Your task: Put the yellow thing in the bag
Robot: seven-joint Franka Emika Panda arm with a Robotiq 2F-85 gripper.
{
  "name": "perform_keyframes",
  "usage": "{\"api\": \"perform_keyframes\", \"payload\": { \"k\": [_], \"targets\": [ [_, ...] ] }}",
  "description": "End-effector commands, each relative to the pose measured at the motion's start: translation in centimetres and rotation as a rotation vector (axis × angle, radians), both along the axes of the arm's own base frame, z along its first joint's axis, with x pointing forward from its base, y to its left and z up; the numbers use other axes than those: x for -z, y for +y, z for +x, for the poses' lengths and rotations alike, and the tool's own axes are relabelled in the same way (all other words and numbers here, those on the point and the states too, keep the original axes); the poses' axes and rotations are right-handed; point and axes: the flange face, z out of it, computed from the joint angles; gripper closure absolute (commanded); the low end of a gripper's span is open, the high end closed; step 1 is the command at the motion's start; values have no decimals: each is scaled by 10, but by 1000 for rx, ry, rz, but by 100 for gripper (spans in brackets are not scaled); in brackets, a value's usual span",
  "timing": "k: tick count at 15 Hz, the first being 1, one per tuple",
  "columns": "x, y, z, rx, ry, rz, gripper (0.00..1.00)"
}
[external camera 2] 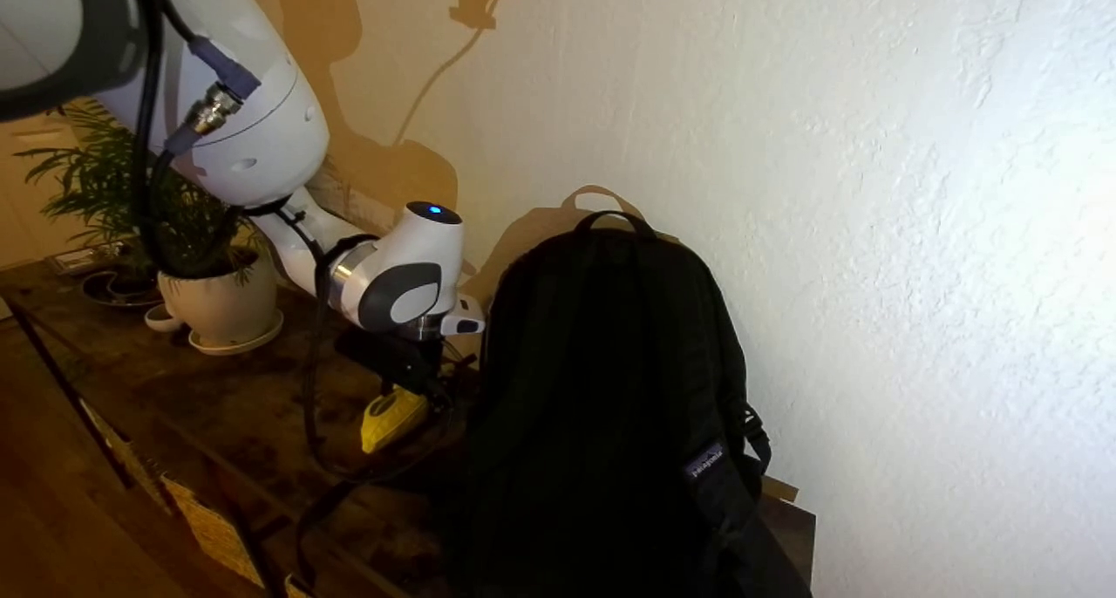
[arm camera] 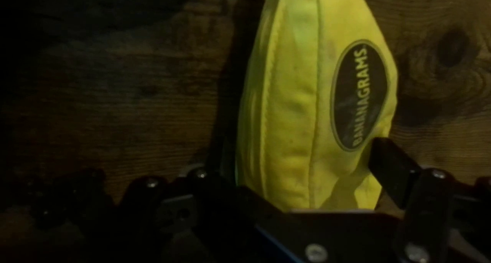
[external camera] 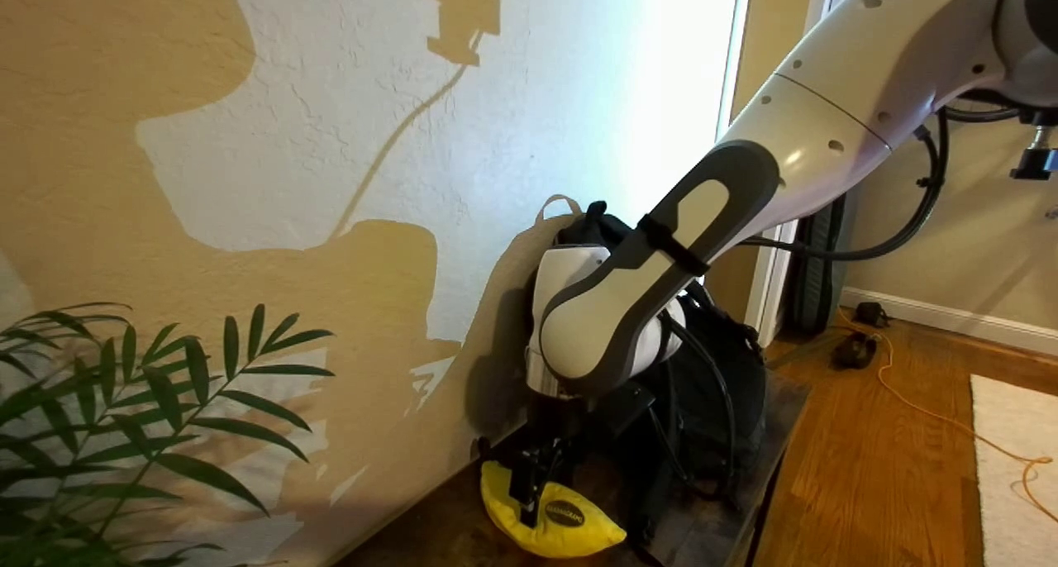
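Note:
The yellow thing [external camera: 570, 532] is a banana-shaped pouch with a dark oval label. It appears to rest on the wooden tabletop, beside the bag, and shows also in an exterior view [external camera 2: 395, 419] and the wrist view [arm camera: 291, 102]. The bag [external camera 2: 602, 389] is a large black backpack standing upright against the wall; in an exterior view it is partly behind the arm [external camera: 719, 385]. Its opening cannot be made out. My gripper [arm camera: 303, 165] points down around the pouch, one finger along each side, close to or touching it. The fingers do not grip it yet.
A potted plant [external camera 2: 222, 297] stands on the table [external camera 2: 200, 397] away from the bag; its leaves show in an exterior view [external camera: 165, 402]. The wall [external camera 2: 872, 232] is close behind. Dark straps or cables [external camera 2: 340, 485] lie between pouch and bag.

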Motion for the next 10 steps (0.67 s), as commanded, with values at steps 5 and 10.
{"api": "perform_keyframes", "payload": {
  "k": [5,10],
  "targets": [
    [-3,1,0,-31,13,41,58],
    [-26,6,4,-56,-13,30,88]
  ]
}}
